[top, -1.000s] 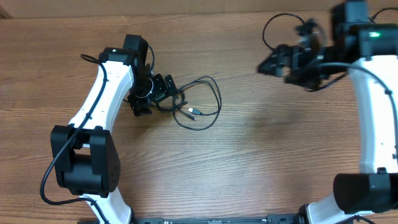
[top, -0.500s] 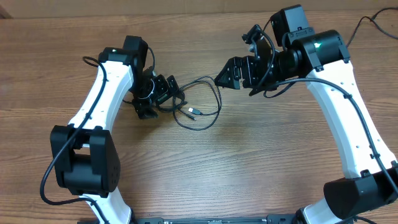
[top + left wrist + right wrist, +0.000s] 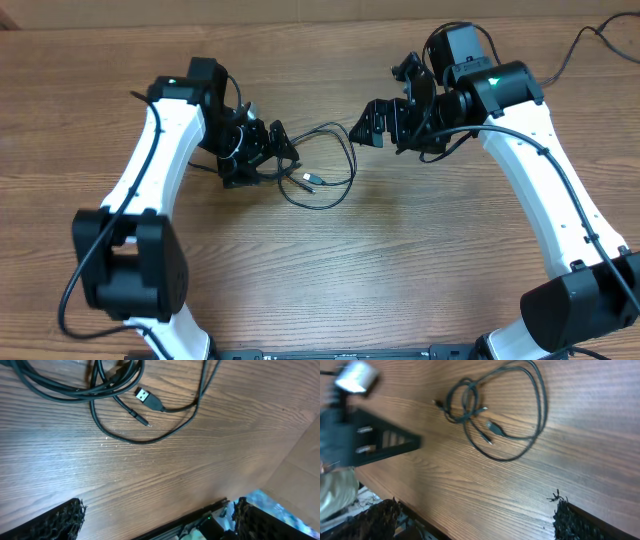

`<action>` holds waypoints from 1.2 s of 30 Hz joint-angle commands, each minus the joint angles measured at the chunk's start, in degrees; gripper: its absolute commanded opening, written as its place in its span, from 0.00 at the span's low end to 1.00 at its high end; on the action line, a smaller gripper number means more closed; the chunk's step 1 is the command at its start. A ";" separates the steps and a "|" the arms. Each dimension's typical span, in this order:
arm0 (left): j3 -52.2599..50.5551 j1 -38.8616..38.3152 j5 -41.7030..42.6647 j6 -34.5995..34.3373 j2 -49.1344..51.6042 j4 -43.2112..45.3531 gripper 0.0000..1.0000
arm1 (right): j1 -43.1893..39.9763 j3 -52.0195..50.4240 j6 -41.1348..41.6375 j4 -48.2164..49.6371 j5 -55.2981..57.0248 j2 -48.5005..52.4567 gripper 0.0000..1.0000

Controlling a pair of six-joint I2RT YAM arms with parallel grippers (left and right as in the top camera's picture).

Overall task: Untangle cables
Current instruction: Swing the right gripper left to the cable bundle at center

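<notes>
On the wooden counter [image 3: 400,260], the black cables [image 3: 300,173] lie in loose overlapping loops, a silver-tipped plug [image 3: 311,181] inside them. The left pincer [image 3: 280,150], jaws apart, sits at their left edge. The right pincer [image 3: 362,125], also spread, hovers just beside the loops' upper right.

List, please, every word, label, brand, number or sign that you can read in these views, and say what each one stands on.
None: no text can be read in any view.
The cables and the silver USB plug show no legible marking.
The left arm and right arm each show only a green light, no lettering.
</notes>
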 commanded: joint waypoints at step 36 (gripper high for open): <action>-0.11 -6.80 -33.83 -7.89 -22.56 -14.73 1.00 | 10.40 -0.61 11.80 0.92 0.42 -0.20 1.00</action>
